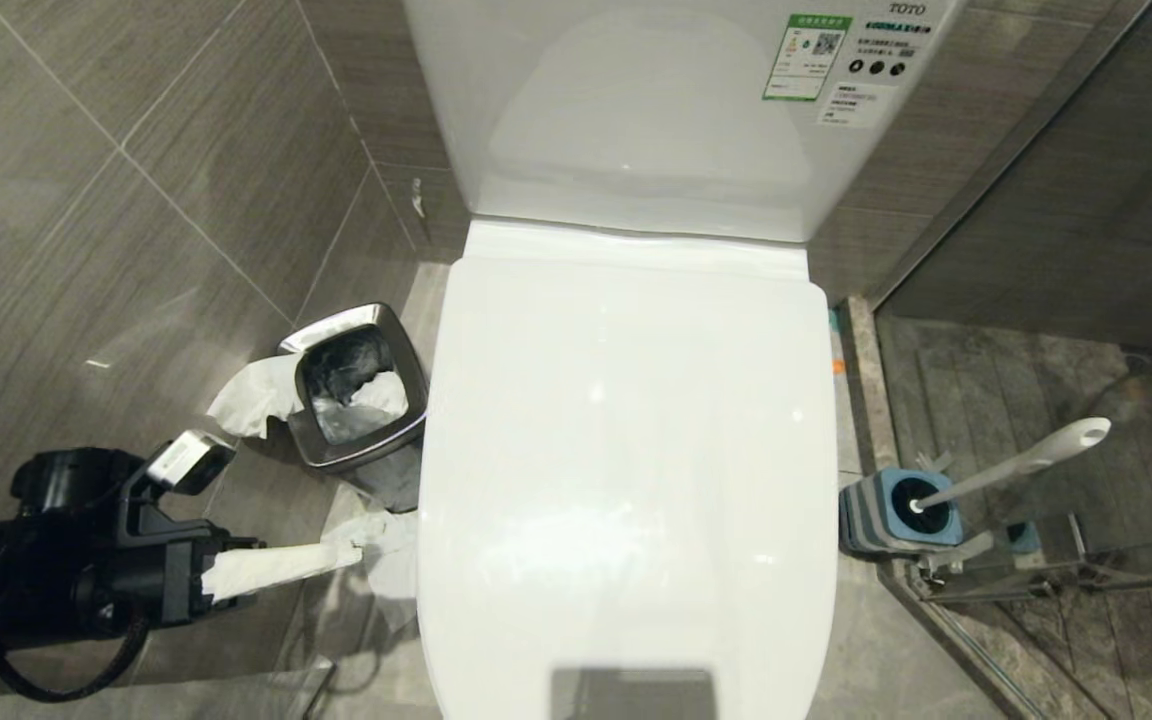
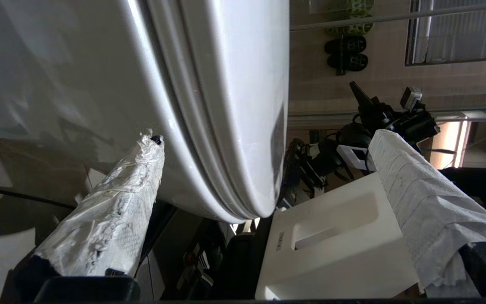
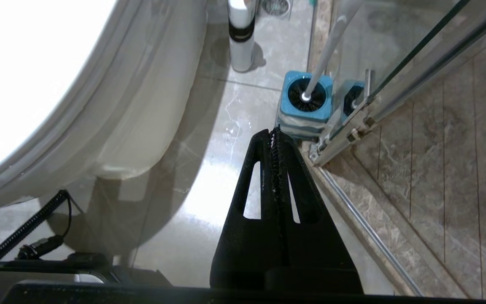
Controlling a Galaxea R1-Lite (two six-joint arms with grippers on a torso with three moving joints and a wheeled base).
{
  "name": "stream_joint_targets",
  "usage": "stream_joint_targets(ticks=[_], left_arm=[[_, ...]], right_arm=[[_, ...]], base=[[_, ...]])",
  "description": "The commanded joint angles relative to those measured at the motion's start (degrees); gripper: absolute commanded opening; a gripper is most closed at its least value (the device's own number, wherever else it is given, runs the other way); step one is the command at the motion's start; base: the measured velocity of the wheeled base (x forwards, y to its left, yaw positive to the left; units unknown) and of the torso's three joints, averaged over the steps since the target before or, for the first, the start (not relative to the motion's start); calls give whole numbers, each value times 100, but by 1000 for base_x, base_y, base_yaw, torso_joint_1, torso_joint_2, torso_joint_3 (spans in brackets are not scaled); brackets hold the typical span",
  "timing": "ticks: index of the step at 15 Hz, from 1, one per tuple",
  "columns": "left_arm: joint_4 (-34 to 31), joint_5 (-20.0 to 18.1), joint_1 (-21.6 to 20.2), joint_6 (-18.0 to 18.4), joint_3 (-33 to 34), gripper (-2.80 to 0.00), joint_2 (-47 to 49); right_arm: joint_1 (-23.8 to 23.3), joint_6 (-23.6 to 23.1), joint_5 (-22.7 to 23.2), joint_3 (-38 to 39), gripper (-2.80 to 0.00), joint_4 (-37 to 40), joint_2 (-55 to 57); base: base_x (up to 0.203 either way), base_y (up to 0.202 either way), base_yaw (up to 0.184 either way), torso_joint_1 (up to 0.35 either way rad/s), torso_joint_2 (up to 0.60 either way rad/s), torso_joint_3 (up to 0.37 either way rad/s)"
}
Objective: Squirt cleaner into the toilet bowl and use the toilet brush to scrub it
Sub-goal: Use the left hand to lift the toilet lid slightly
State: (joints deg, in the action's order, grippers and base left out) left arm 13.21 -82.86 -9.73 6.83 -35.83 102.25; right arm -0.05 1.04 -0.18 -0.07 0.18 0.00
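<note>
White toilet bowl [image 1: 626,450], blue-grey holder [image 1: 891,515]

We face the toilet bowl [image 1: 626,450], lid down, tank [image 1: 656,110] behind it. Left of it, by the wall, stands a bin [image 1: 361,395] with paper in it. Our left gripper [image 1: 356,545] sits nearer us, just beside the lid's left edge. Right of the bowl, the toilet brush [image 1: 1021,462] stands in its holder [image 1: 896,515] against a glass partition [image 1: 1036,580].

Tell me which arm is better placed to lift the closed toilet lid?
Probably the left: the left gripper is open beside the toilet lid, one paper-wrapped finger near its edge. The right gripper, jaws shut, is held back toward us, short of the brush holder.
</note>
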Motion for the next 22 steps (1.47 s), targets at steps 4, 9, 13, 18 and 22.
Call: stream_joint_targets(ticks=[4, 9, 13, 18, 22], left_arm=[[6, -55, -6, -6, -29, 0, 14], [-3, -316, -264, 22, 5, 0, -260], [31, -406, -286, 158, 409, 0, -461], [31, -352, 28, 373, 674, 0, -473], [11, 458, 366, 1104, 920, 0, -423]], right_arm=[[-4, 2, 1, -1, -280, -1, 9], [5, 2, 1, -1, -280, -1, 0], [3, 2, 1, -1, -280, -1, 8], [4, 2, 1, -1, -280, -1, 9], [-2, 2, 1, -1, -280, -1, 0]], base=[[0, 0, 0, 4, 3, -72], [0, 0, 0, 0, 0, 0], [0, 0, 0, 0, 0, 0], [0, 0, 0, 0, 0, 0], [0, 0, 0, 0, 0, 0]])
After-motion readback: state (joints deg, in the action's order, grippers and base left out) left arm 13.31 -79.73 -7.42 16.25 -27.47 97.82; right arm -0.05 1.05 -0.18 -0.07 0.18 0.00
